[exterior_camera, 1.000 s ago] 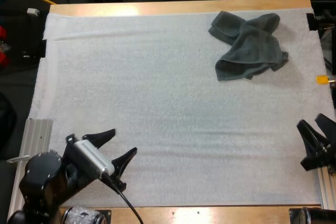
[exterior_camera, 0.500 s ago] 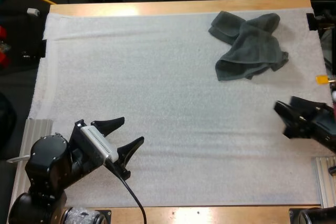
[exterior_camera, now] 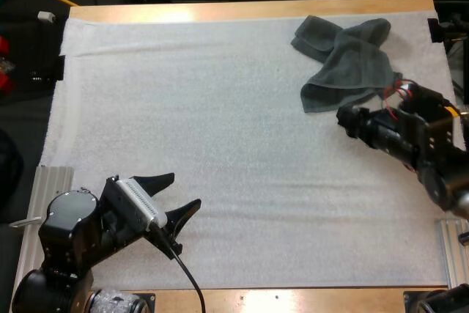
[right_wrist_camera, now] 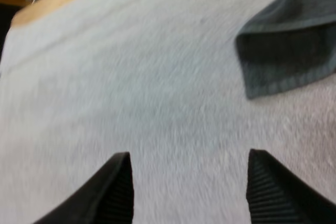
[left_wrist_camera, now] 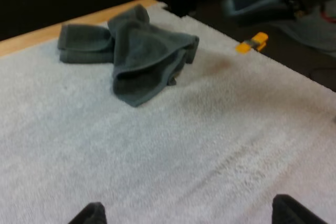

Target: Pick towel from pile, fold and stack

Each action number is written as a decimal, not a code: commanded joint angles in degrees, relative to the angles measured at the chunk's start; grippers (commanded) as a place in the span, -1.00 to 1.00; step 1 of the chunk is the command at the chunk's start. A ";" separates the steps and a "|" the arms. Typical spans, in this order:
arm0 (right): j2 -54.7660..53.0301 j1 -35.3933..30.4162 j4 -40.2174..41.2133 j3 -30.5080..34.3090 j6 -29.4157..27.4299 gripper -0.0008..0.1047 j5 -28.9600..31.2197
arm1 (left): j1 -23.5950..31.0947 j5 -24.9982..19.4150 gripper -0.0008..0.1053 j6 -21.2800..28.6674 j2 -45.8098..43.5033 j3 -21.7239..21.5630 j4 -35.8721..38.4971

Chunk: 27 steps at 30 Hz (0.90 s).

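Note:
A crumpled dark grey-green towel lies on the white mat at the far right. My right gripper hovers just short of the towel's near edge, pointing left. In the right wrist view its fingers stand wide apart over bare mat, and a folded corner of the towel lies just beyond them. My left gripper is open above the mat's near left part, holding nothing. From the left wrist view the towel is far ahead across the mat, beyond the left gripper.
The wooden table edge runs along the far side just behind the towel. An orange mark sits at the mat's right border. A ribbed metal rail lies beside my left arm. Bare mat spreads between the two grippers.
My right arm has swung in from the right edge, up and left, to the towel's near edge. The left gripper crept slightly forward. The towel has not moved.

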 commanded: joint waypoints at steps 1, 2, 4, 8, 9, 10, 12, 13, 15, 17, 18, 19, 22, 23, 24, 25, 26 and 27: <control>1.39 0.05 -2.74 -0.50 2.94 -0.08 0.96 | -0.32 0.34 0.18 0.00 0.04 -0.38 0.95; 3.09 0.05 -4.50 -0.50 5.12 -0.08 1.58 | -0.32 0.34 0.18 0.00 0.04 -0.38 1.63; 5.98 0.05 -7.02 -0.50 8.79 -0.08 2.39 | -0.32 0.34 0.18 0.00 0.04 -0.38 2.25; 12.03 0.05 -12.71 -0.50 17.07 -0.08 4.72 | -0.32 0.35 0.18 0.00 0.04 -0.38 3.64; 13.35 0.04 -13.76 -0.50 18.48 -0.08 5.11 | -0.32 0.56 0.18 0.00 0.04 -0.38 3.89; 14.98 -0.10 -15.39 -0.50 21.12 -0.08 5.53 | -0.32 1.23 0.18 0.00 0.04 -0.38 4.51; 17.91 -0.49 -18.51 -0.50 24.87 -0.08 5.55 | -0.32 2.57 0.18 0.00 0.04 -0.38 5.06; 19.81 -0.96 -20.49 -0.50 27.96 -0.08 5.54 | -0.32 3.53 0.18 0.00 0.04 -0.38 5.05; 22.27 -1.61 -23.22 -0.50 32.25 -0.08 5.42 | -0.32 5.12 0.18 -0.02 0.04 -0.38 5.05; 25.51 -2.48 -25.72 -0.50 36.86 -0.08 5.18 | -0.32 6.13 0.18 -0.56 0.04 -0.38 5.05; 25.99 -2.58 -26.66 -0.50 37.89 -0.08 5.06 | -0.32 6.42 0.18 -0.61 0.04 -0.38 5.05; 27.41 -3.09 -28.63 -0.50 39.23 -0.08 5.05 | -0.32 6.92 0.18 -0.73 0.04 -0.38 5.09; 30.42 -4.17 -34.13 -0.50 42.53 -0.08 5.05 | -0.32 7.59 0.18 -0.73 0.04 -0.38 6.04; 31.52 -4.78 -35.70 -0.50 43.79 -0.08 5.05 | -0.32 7.78 0.18 -0.73 0.04 -0.38 6.49; 32.12 -5.15 -36.13 -0.50 44.32 -0.08 5.05 | -0.32 7.91 0.18 -0.73 0.04 -0.38 6.88; 33.20 -5.70 -36.63 -0.50 45.55 -0.08 5.04 | -0.32 7.91 0.18 -0.73 0.04 -0.38 7.37; 34.03 -6.06 -36.61 -0.50 46.39 -0.08 4.93 | -0.32 7.90 0.18 -0.73 0.04 -0.38 7.74; 34.32 -6.21 -36.61 -0.50 46.73 -0.08 4.91 | -0.32 7.90 0.18 -0.73 0.04 -0.38 7.90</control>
